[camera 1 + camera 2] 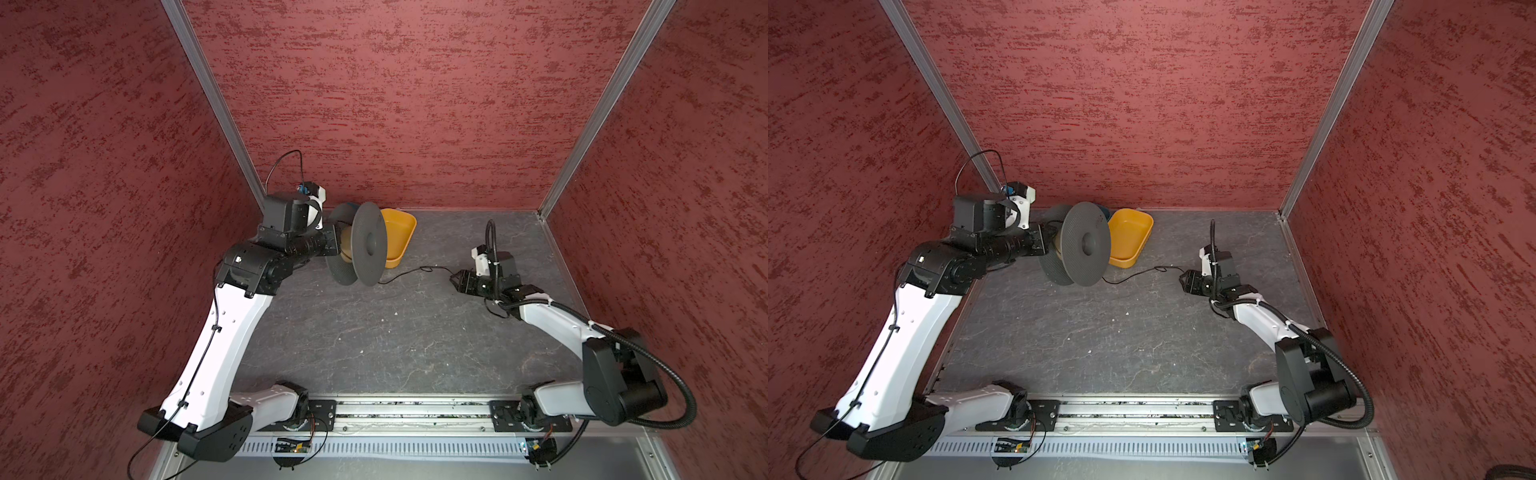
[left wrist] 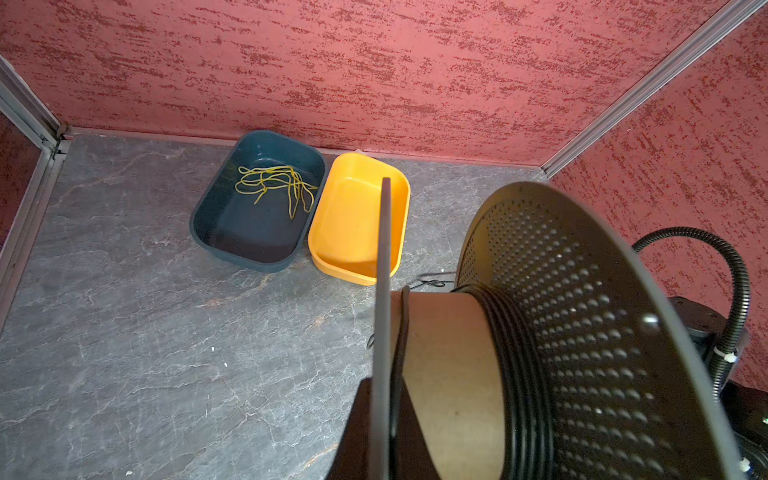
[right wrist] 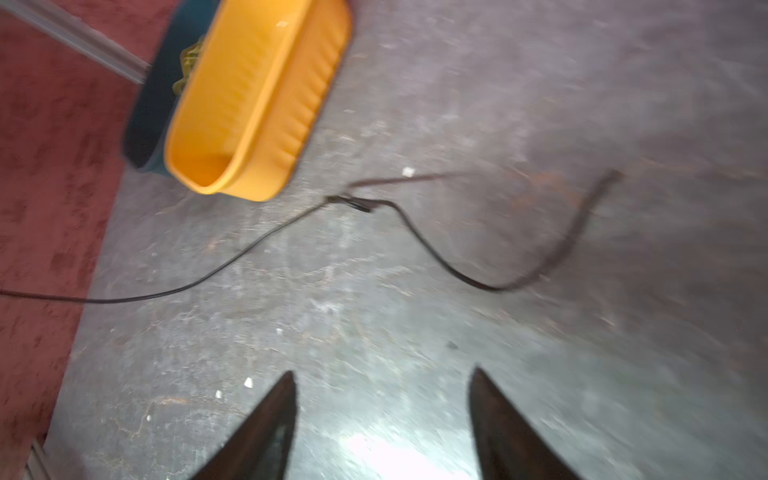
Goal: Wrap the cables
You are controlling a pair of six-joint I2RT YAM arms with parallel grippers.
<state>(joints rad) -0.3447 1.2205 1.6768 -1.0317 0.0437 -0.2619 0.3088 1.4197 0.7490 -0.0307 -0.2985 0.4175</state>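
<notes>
- My left fingers are clamped on one flange of the spool. Several turns of cable sit on its core, just past them.
- My right fingers stand apart and grip nothing. The cable's loose tail lies on the tabletop just ahead of their tips, kinked partway along.
- I judge the step in hand is picking up that tail. I should set the tips astride the thin cord, pinch near its end, then lead it taut toward the core so the turns lie side by side.
</notes>
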